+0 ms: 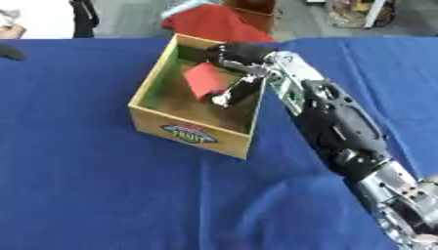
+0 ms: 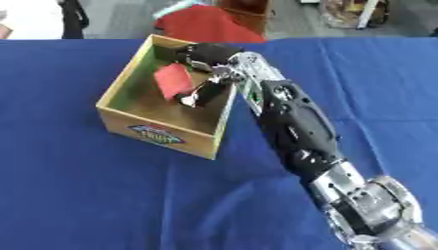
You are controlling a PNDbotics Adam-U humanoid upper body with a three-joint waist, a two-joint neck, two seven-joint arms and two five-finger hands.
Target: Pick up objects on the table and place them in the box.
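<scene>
Inside the box (image 1: pixel 150 78), your right hand (image 1: pixel 239 61) reached over the far right wall, its open fingers beside the red block (image 1: pixel 204 78). You held the hand low over the floor.

Right arm (image 1: pixel 338 124): black moulded forearm shell, silver metal joint housings near elbow, silver wrist section with green patch. Right hand (image 1: pixel 239 73): black palm, slim dark fingers (image 1: pixel 224 99) with silver tips.

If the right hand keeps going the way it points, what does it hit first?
Probably the box floor: the right hand, open beside the red object, points down into it. Depth is unclear.
</scene>
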